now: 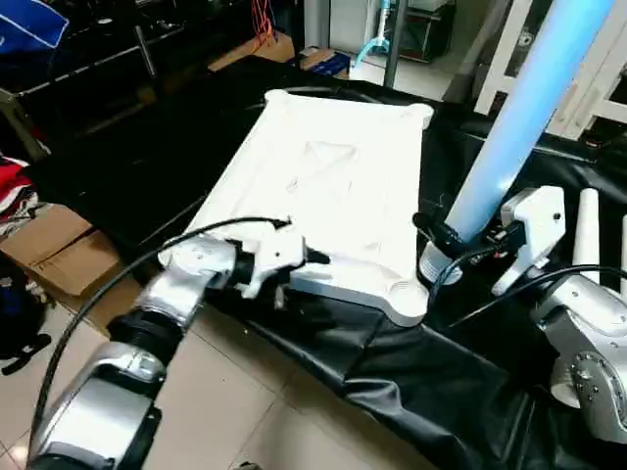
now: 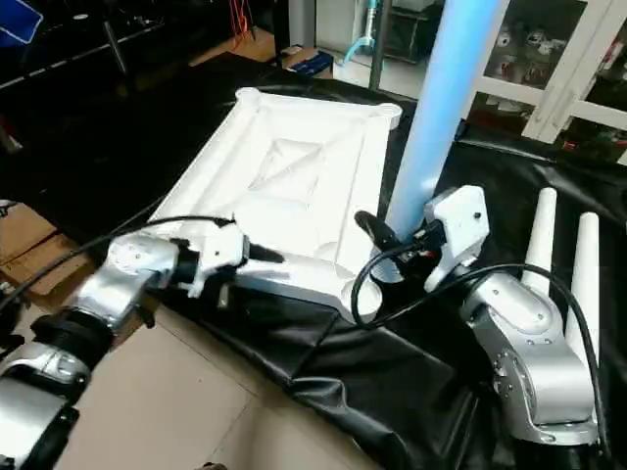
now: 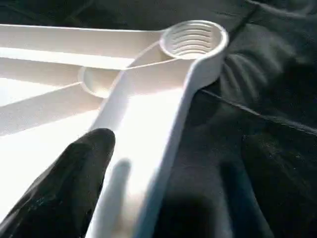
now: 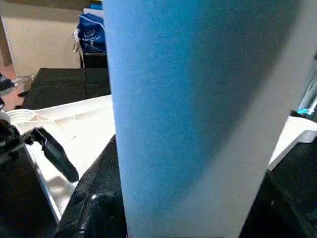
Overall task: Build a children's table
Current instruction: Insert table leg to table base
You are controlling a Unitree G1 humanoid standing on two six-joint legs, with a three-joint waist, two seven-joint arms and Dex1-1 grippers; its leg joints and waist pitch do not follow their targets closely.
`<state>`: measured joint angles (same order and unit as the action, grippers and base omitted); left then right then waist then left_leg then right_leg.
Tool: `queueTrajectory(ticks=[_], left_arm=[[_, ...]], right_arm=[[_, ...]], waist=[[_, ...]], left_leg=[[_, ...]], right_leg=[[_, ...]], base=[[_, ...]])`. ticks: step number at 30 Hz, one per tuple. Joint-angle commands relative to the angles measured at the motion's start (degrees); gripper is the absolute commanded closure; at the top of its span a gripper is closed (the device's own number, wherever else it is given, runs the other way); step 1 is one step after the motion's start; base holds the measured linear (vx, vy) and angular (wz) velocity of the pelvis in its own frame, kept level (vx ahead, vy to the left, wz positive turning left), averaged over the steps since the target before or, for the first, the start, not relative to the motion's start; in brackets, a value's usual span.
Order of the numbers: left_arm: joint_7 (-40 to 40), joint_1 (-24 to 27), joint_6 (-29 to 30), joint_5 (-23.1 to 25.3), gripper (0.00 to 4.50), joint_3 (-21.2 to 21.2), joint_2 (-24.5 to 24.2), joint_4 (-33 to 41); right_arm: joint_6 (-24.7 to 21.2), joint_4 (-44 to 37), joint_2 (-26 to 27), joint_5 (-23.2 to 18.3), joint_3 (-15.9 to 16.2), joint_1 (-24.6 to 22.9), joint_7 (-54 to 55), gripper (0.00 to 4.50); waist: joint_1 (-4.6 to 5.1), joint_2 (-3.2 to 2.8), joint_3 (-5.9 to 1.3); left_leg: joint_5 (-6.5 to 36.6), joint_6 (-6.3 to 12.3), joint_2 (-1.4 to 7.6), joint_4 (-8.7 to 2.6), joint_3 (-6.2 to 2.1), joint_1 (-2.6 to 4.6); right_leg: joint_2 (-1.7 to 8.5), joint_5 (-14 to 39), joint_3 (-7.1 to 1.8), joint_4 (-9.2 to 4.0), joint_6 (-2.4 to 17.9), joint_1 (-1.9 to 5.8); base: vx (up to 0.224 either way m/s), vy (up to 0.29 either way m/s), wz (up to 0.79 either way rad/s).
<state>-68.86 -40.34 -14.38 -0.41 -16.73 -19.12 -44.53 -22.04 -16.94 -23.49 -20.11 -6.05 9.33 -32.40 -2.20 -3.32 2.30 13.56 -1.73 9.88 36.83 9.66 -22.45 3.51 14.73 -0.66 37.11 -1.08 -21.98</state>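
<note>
The white table top [image 1: 333, 186] lies upside down on the black-covered bench [image 1: 460, 392]. The left gripper [image 1: 294, 259] sits at its near edge with fingers [image 3: 64, 193] spread wide. The right gripper [image 2: 392, 245] has its fingers pinching a leg [image 2: 441, 108] that stands upright at the near corner socket [image 1: 407, 299], and two more legs [image 2: 563, 259] lie beside the right arm.

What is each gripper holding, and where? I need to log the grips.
The right gripper clamps the upright leg near its lower end. The left gripper, open at the tabletop's near edge, holds nothing.
</note>
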Motion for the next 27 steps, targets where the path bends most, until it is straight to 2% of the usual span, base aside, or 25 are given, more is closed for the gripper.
queueTrajectory(ticks=[1,2,3,4,5,9,10,11,13,14,15,17,19,20,21,22,23,24,25,26,27], left_arm=[[2.07,0.58,-1.60,1.12,0.05,0.18,0.36,-0.74],[2.33,0.65,-1.89,1.17,0.05,0.23,0.59,-1.18],[2.53,0.99,-1.61,0.96,0.05,0.34,1.15,-1.03],[2.53,0.99,-1.61,0.96,0.05,0.34,1.15,-1.03],[2.58,0.99,-1.27,1.09,0.05,0.22,1.48,-1.25],[4.26,-0.27,-2.30,2.55,0.05,-0.38,2.35,-4.64],[4.56,-0.87,-2.33,2.72,0.05,-0.52,2.84,-6.18],[4.70,-1.32,-2.14,2.95,0.05,-0.84,3.54,-7.94],[5.06,-1.73,-2.38,3.39,0.05,-1.09,3.89,-9.04],[5.06,-1.73,-2.38,3.39,0.05,-1.09,3.89,-9.04],[5.90,-1.86,-2.69,3.94,0.05,-1.22,4.17,-9.97],[7.41,-2.21,-2.05,4.33,0.22,-0.92,4.84,-11.99],[7.40,-2.14,-1.64,3.95,0.40,-0.58,5.14,-12.21],[7.29,-2.16,-1.62,3.71,0.43,-0.24,5.43,-12.46],[7.09,-2.38,-2.03,3.55,0.52,0.19,5.79,-13.08],[6.80,-2.51,-2.21,3.40,0.52,0.34,5.94,-13.35],[6.81,-2.61,-2.41,3.45,0.77,0.30,5.99,-13.59],[6.84,-2.84,-2.88,3.58,0.82,0.20,6.10,-14.15],[7.07,-3.32,-3.85,4.06,0.83,-0.09,6.28,-15.26],[7.61,-4.07,-4.68,4.58,0.87,-0.24,6.59,-16.57],[7.77,-4.33,-4.91,4.65,0.98,-0.21,6.72,-16.91]], right_arm=[[1.31,1.00,0.30,0.47,-0.02,0.82,0.22,2.64],[1.56,1.27,0.32,0.65,0.22,0.89,0.20,2.64],[1.21,0.97,0.07,0.69,0.58,1.23,0.11,2.64],[1.21,0.97,0.07,0.69,0.58,1.23,0.11,2.64],[0.91,0.67,-0.13,0.29,0.73,1.52,-0.27,2.64],[2.16,2.36,-0.26,0.56,1.25,1.69,-1.38,2.64],[2.64,3.19,-0.32,1.15,1.73,1.89,-1.57,2.64],[2.82,3.75,0.02,1.12,2.31,1.82,-1.99,2.64],[2.52,3.66,0.45,1.03,2.77,2.00,-1.90,2.64],[2.52,3.66,0.45,1.03,2.77,2.00,-1.90,2.64],[2.81,3.87,0.73,1.34,3.14,1.88,-1.76,2.64],[2.76,4.27,1.27,1.67,3.81,1.99,-1.54,2.64],[2.51,3.93,1.29,1.63,4.01,1.88,-1.51,2.64],[2.30,3.49,1.17,1.44,4.08,1.77,-1.48,2.64],[2.19,2.97,0.89,1.11,4.16,1.65,-1.47,2.64],[2.17,2.77,0.70,0.97,4.08,1.61,-1.59,2.64],[2.27,2.80,0.60,1.01,4.04,1.58,-1.66,2.64],[2.50,2.85,0.35,1.10,3.95,1.49,-1.82,2.64],[2.93,2.82,-0.11,1.34,3.80,1.21,-2.18,2.64],[3.15,2.90,-0.34,1.39,3.49,1.10,-2.49,2.64],[3.19,2.91,-0.38,1.39,3.37,1.07,-2.52,2.64]], waist=[[-0.06,1.13,-5.06],[-0.02,1.24,-5.01],[-0.10,0.97,-5.07],[-0.03,1.10,-5.05],[-0.15,0.77,-5.15],[-0.09,1.18,-5.12],[-0.08,1.45,-5.11],[-0.08,1.35,-5.09],[-0.18,1.79,-5.15],[-0.22,1.68,-5.18],[-0.18,2.16,-5.20],[-0.21,1.45,-5.24],[-0.21,1.48,-5.22],[-0.21,1.29,-5.19],[-0.27,0.86,-5.22],[-0.31,0.96,-5.22],[-0.36,1.16,-5.23],[-0.41,0.76,-5.22],[-0.31,0.98,-5.17],[-0.40,0.54,-5.16],[-0.30,0.71,-5.20]], left_leg=[[-13.72,9.79,2.29,-2.51,-0.83,1.31],[-13.57,9.68,2.25,-2.54,-0.79,1.28],[-13.63,9.51,2.26,-2.53,-0.87,1.31],[-13.72,9.44,2.26,-2.54,-0.84,1.29],[-14.34,9.40,2.26,-2.44,-0.97,1.31],[-13.41,9.12,2.19,-2.51,-0.89,1.27],[-12.90,9.09,2.14,-2.49,-0.80,1.25],[-12.71,9.06,2.15,-2.54,-0.80,1.28],[-13.20,9.49,2.18,-2.52,-0.80,1.17],[-13.52,9.66,2.19,-2.48,-0.84,1.16],[-13.99,9.95,2.17,-2.45,-0.80,1.17],[-14.74,10.27,2.19,-2.33,-0.91,1.29],[-14.82,10.27,2.37,-2.37,-0.94,1.44],[-14.70,10.17,2.39,-2.35,-0.90,1.51],[-14.81,10.08,2.40,-2.29,-0.97,1.47],[-14.77,10.01,2.42,-2.29,-0.94,1.51],[-14.43,9.81,2.38,-2.32,-0.91,1.45],[-14.31,9.69,2.38,-2.32,-0.99,1.43],[-13.54,9.43,2.34,-2.34,-0.92,1.42],[-12.75,9.07,2.26,-2.34,-0.97,1.36],[-12.58,8.97,2.31,-2.38,-0.97,1.41]], right_leg=[[3.19,-30.32,-0.82,-0.93,16.17,3.56],[3.17,-30.37,-0.83,-1.03,16.13,3.57],[3.22,-30.51,-0.81,-0.94,16.23,3.58],[3.16,-30.65,-0.80,-0.99,16.22,3.59],[3.20,-31.61,-0.79,-0.79,16.20,3.64],[3.20,-31.69,-0.82,-0.94,16.05,3.75],[3.19,-31.32,-0.84,-1.01,16.18,3.74],[3.19,-31.08,-0.83,-1.02,16.32,3.71],[3.24,-31.69,-0.87,-0.88,16.65,3.86],[3.27,-31.99,-0.86,-0.84,16.58,3.84],[3.16,-32.62,-0.85,-0.84,16.29,3.88],[3.22,-32.86,-0.74,-0.67,16.09,3.58],[3.32,-32.42,-0.74,-0.83,16.40,3.49],[3.30,-32.18,-0.76,-0.89,16.66,3.45],[3.38,-32.35,-0.79,-0.75,16.77,3.48],[3.37,-32.62,-0.82,-0.82,16.88,3.49],[3.38,-32.77,-0.85,-0.85,16.95,3.59],[3.41,-32.68,-0.84,-0.80,16.95,3.57],[3.37,-32.33,-0.87,-0.99,16.93,3.63],[3.45,-31.85,-0.89,-1.03,16.95,3.69],[3.41,-31.89,-0.88,-1.10,16.89,3.73]], base=[[0.000,0.000,0.00],[0.000,0.000,0.00],[0.000,0.000,0.00],[0.000,0.000,0.00],[0.000,0.000,0.00],[0.000,0.000,0.00],[0.000,0.000,0.00],[0.000,0.000,0.00],[0.000,0.000,0.00],[0.000,0.000,0.00],[0.000,0.000,0.00],[0.000,0.000,0.00],[0.000,0.000,0.00],[0.000,0.000,0.00],[0.000,0.000,0.00],[0.000,0.000,0.00],[0.000,0.000,0.00],[0.000,0.000,0.00],[0.000,0.000,0.00],[0.000,0.000,0.00],[0.000,0.000,0.00]])
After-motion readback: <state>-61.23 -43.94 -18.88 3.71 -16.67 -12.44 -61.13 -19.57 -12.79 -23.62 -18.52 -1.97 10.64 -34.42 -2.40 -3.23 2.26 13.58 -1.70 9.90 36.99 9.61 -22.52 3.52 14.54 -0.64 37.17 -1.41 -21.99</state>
